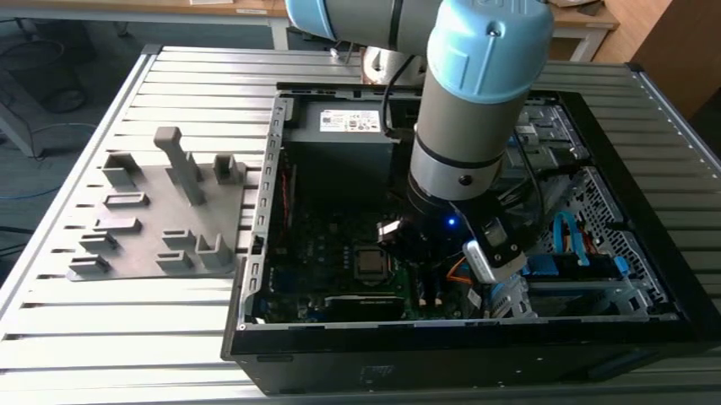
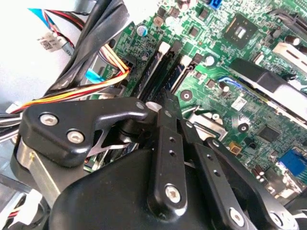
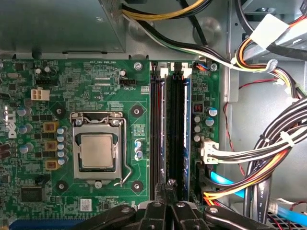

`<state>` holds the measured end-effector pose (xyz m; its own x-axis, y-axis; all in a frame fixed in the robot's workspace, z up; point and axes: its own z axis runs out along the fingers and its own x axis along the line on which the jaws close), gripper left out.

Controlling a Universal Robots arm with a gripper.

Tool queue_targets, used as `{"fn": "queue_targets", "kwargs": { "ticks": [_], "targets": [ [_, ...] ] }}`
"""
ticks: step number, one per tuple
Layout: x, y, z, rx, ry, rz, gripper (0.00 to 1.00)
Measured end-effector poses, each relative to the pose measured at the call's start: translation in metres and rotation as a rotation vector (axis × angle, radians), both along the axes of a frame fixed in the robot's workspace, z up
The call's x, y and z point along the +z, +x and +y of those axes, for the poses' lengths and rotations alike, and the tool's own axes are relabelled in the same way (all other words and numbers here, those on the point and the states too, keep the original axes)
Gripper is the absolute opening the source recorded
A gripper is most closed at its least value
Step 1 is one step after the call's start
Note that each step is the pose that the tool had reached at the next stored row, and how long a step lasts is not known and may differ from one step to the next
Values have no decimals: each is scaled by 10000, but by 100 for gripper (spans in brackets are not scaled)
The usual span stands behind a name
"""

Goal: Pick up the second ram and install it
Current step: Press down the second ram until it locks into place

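Green motherboard [image 3: 96,81]: end effector [image 3: 166,189] fingers closed together above slots, second ram [image 3: 187,139] seated in slot.

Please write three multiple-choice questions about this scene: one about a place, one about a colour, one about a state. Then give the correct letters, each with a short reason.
1. Where is the gripper?
A. Inside the computer case, over the motherboard
B. Over an open drawer
C. Beside a window

2. What colour is the motherboard?
A. Red
B. Green
C. White

3. In what state is the computer case?
A. Closed by a panel
B. Wrapped in foil
C. Open, with its inside showing

Answers:
1. A: the exterior view shows the arm reaching down into the case, and the first wrist view shows the board just beyond the gripper.
2. B: the board is green in both wrist views.
3. C: the exterior view looks straight onto the board and cables.
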<state>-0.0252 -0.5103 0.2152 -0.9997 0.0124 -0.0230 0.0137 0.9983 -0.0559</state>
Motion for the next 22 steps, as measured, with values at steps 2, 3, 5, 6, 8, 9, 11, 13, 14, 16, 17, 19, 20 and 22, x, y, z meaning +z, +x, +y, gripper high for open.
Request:
{"fn": "queue_targets", "kwargs": {
  "ticks": [2, 3, 5, 6, 8, 9, 11, 13, 14, 16, 17, 19, 20, 22],
  "targets": [
    [0, 0, 1, 0, 5, -2, 10],
    [10, 1, 2, -1, 14, -5, 10],
    [67, 2, 5, 1, 41, -23, 10],
    [122, 1, 2, 1, 14, -16, 10],
    [192, 1, 3, 0, 12, -16, 10],
    [207, 0, 13, -1, 12, -16, 10],
    [214, 1, 74, 0, 8, -15, 10],
    [215, 0, 163, 0, 6, -14, 10],
    [215, 0, 208, -1, 6, -14, 10],
    [216, 0, 284, -1, 8, -16, 10],
    [218, 0, 315, -1, 7, -17, 10],
    [222, -1, 369, 0, 7, -20, 10],
    [224, -1, 393, 0, 8, -22, 10],
    [229, -1, 411, 0, 5, -27, 10]
  ]
}}
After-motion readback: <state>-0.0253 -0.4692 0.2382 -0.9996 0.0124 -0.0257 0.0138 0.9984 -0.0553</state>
